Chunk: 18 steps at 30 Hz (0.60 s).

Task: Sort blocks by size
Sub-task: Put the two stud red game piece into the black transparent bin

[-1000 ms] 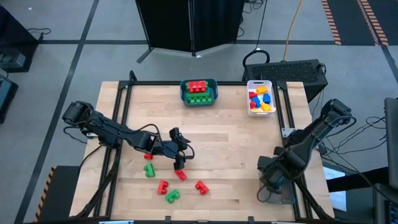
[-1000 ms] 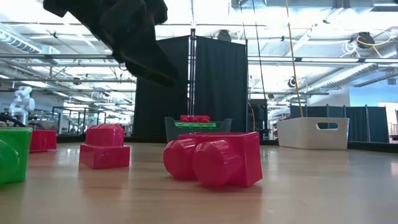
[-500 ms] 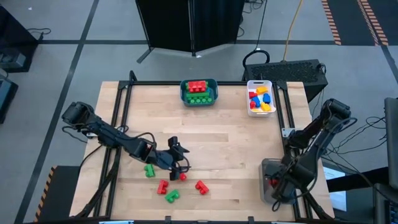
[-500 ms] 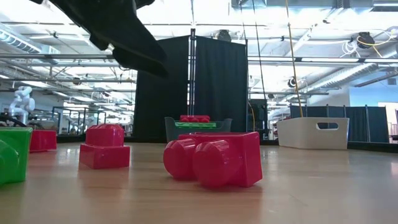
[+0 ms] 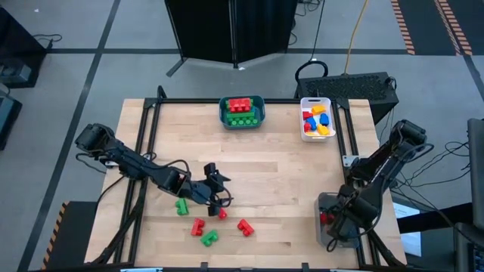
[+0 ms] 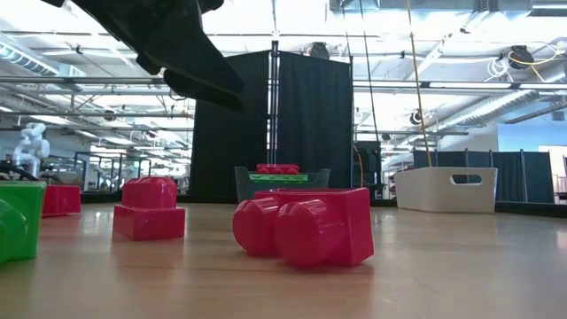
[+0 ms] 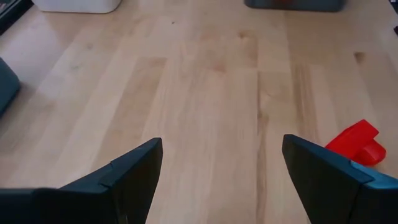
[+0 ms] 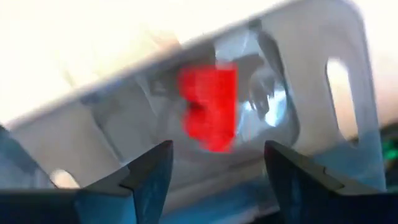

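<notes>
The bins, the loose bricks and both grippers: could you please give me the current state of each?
Teal plastic bin: holds red and green bricks.
White plastic bin: holds blue, yellow and red bricks.
Clear plastic bin: holds one red brick.
Loose red and green studded bricks: lying unsorted on the wooden table.
Left gripper: open, empty, above the loose bricks.
Right gripper: open, empty, over the clear bin.

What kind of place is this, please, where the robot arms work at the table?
Probably a robotics lab or workshop: the low view shows an open hall with exposed ceiling ducts, a black curtain partition, and a white robot figure in the background.
</notes>
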Tool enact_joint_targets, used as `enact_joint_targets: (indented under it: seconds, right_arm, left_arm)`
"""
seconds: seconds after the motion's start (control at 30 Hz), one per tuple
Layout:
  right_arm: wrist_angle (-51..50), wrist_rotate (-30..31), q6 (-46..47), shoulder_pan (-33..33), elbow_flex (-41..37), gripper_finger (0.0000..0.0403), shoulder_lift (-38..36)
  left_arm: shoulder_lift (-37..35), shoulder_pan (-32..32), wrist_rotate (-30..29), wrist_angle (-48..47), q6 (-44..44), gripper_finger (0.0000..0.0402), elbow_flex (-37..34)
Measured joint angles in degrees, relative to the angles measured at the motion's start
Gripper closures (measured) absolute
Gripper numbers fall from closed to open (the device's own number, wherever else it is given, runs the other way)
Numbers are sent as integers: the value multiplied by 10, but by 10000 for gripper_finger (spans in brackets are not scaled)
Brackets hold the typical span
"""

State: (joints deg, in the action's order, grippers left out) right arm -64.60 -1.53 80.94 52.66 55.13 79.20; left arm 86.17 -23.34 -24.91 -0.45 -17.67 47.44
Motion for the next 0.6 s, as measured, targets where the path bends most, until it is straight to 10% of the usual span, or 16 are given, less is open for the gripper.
enact_joint_targets:
  seconds: [0.4, 0.6]
  right_arm:
    - [67, 278, -77, -9, 108, 174, 0]
    - [171, 299, -156, -51, 108, 174, 29]
  left_arm:
    - [22, -2, 4, 16, -5, 82, 0]
    - [87, -5, 16, 60, 0, 82, 0]
